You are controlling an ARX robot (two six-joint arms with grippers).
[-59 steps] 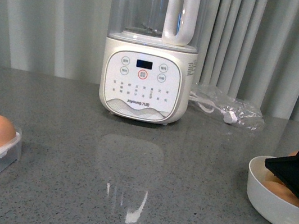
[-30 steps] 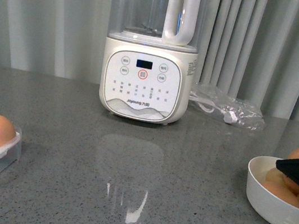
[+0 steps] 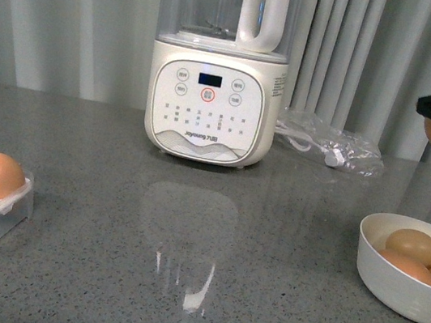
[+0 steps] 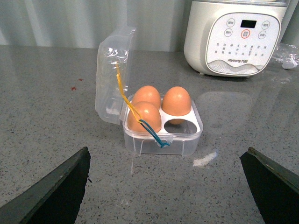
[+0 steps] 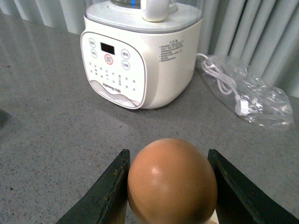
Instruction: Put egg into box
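Your right gripper [image 5: 170, 186] is clamped on the smooth orange-brown egg [image 5: 172, 179], one dark finger [image 5: 112, 191] pressed to each side of it. In the front view that egg hangs in the air at the far right, well clear of the grey speckled countertop [image 3: 268, 244] and higher than the round white bowl [image 3: 396, 292]. The bowl sits on the right side of the counter with three more brown eggs [image 3: 414, 245] inside.

Your left gripper [image 4: 166, 182] is spread wide, with nothing between its fingers. It hovers just in front of the small clear plastic egg box [image 4: 163, 144]. The box's hinged lid [image 4: 114, 70] stands upright. Three cups hold brown eggs [image 4: 176, 100], and the fourth cup [image 4: 180, 127] shows as an open round hole. A thin yellow-and-blue cord [image 4: 135, 112] runs from the lid down over the box's front edge. The box stands on the left side of the counter, well apart from the bowl.

Between them at the back stand a cream-white blender base with a button panel [image 3: 211, 112] and, beside it, a clear plastic bag holding a white cable [image 3: 328, 151].
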